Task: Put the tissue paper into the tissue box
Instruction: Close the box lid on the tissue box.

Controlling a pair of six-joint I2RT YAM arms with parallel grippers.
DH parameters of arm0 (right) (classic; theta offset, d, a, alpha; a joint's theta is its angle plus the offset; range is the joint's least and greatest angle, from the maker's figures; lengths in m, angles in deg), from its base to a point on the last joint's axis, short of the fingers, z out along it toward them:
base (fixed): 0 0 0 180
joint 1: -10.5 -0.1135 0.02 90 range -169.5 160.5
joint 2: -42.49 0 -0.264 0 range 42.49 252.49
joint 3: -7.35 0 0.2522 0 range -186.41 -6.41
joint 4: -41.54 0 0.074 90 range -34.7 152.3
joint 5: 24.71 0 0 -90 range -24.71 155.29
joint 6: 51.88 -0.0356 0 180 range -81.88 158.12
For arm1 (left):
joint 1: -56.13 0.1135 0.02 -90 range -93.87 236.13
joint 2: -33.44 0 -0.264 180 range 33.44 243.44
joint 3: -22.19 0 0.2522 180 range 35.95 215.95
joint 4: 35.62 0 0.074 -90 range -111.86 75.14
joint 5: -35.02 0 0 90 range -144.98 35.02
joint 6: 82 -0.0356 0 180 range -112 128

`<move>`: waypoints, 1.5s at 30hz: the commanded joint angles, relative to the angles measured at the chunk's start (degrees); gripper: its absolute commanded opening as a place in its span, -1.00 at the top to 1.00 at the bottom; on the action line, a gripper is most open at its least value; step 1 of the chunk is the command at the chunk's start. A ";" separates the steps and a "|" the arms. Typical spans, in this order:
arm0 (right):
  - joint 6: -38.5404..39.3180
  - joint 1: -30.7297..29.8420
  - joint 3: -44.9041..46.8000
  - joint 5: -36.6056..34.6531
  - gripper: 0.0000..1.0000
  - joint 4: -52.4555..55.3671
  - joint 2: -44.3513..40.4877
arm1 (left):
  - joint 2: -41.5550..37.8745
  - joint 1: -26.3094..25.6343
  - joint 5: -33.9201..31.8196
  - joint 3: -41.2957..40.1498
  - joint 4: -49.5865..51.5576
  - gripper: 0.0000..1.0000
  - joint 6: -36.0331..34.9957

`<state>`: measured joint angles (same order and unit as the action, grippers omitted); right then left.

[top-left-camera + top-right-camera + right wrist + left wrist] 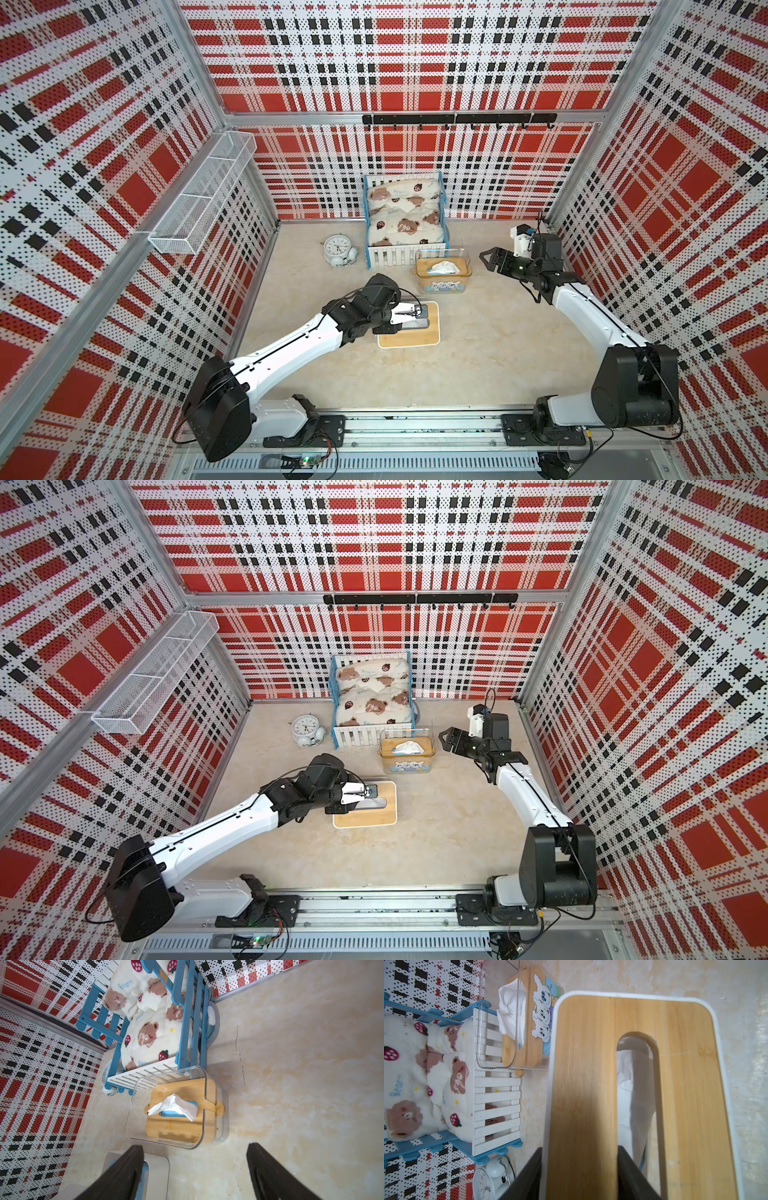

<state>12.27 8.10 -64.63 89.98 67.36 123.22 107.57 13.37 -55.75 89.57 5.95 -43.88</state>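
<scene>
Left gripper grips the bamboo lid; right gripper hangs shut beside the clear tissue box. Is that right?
No: the right gripper is open, jaws spread wide with nothing between them, as the right wrist view shows. The rest stands: the left gripper grips the bamboo lid, the right hangs beside the clear tissue box.

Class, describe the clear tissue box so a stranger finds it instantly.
Find the doll bed at the back wall. The clear tissue box stands just before its white slatted end. Unlike the white box nearby, it is see-through, a tissue poking up.
</scene>
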 commanded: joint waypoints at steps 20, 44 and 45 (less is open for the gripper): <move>-0.11 0.11 0.96 0.69 -0.70 -1.48 0.47 | -1.71 4.85 2.33 0.39 -3.25 0.74 -0.81; -0.26 0.11 1.35 1.31 -0.70 -2.56 1.27 | 0.25 11.41 13.19 4.09 -1.91 0.79 -1.12; -0.27 0.10 1.35 1.31 -0.70 -2.63 1.36 | 0.56 11.68 12.94 4.26 -1.93 0.79 -1.25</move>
<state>11.88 8.10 -63.73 90.81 66.07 124.14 107.72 23.99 -44.89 91.39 5.26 -45.01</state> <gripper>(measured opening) 0.851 0.503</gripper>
